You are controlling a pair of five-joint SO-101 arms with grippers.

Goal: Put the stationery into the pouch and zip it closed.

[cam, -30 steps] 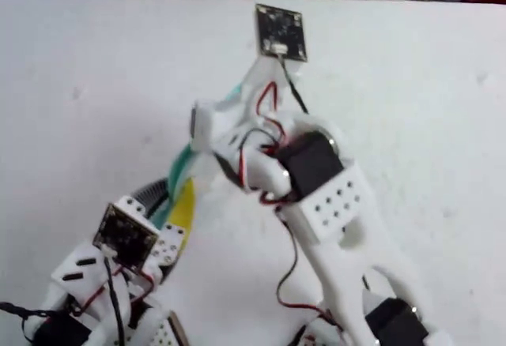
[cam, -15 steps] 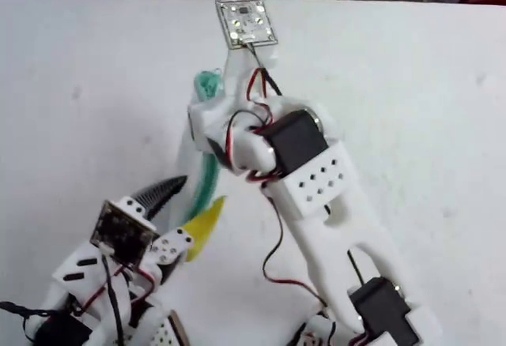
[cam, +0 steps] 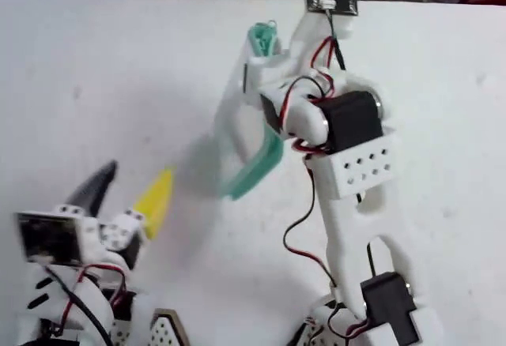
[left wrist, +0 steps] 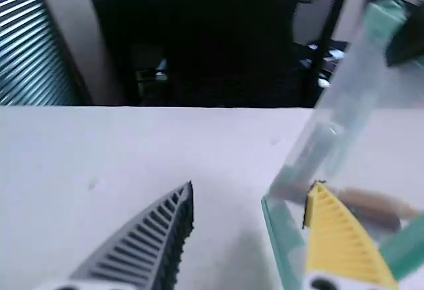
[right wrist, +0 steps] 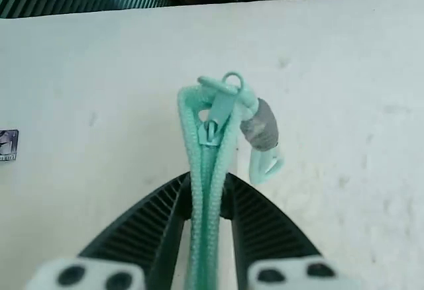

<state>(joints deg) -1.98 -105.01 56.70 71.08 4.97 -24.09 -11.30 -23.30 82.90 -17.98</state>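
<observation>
The pouch (cam: pixel 245 137), clear-walled with a mint-green zip band (right wrist: pixel 207 164), is held on edge over the middle of the white table (cam: pixel 95 69). Its zip end points to the far side, and its green lower edge slants down toward my left arm. In my right wrist view the zip slider (right wrist: pixel 212 132) sits at the very end of the band with its pull (right wrist: pixel 222 101) folded up over it. The teeth running from there down to my fingers look meshed shut. A small green clip (right wrist: pixel 266 165) on a grey tab hangs just beside the slider. In my left wrist view a blurred brownish shape shows through the clear wall, low in the pouch; I cannot tell what it is.

My right gripper (right wrist: pixel 209 187) is clamped on the zip band a little way below the slider. Its two dark ribbed fingers (right wrist: pixel 162 220) press in from either side with only the band between them.

My left gripper (cam: pixel 126 196) sits low at the near left of the table, well apart from the pouch in the high view. Its grey finger (left wrist: pixel 149 247) and yellow finger (left wrist: pixel 338 240) are spread wide with nothing between them. In my left wrist view the yellow tip overlaps the pouch's lower corner, but I cannot tell from there whether it touches.
</observation>
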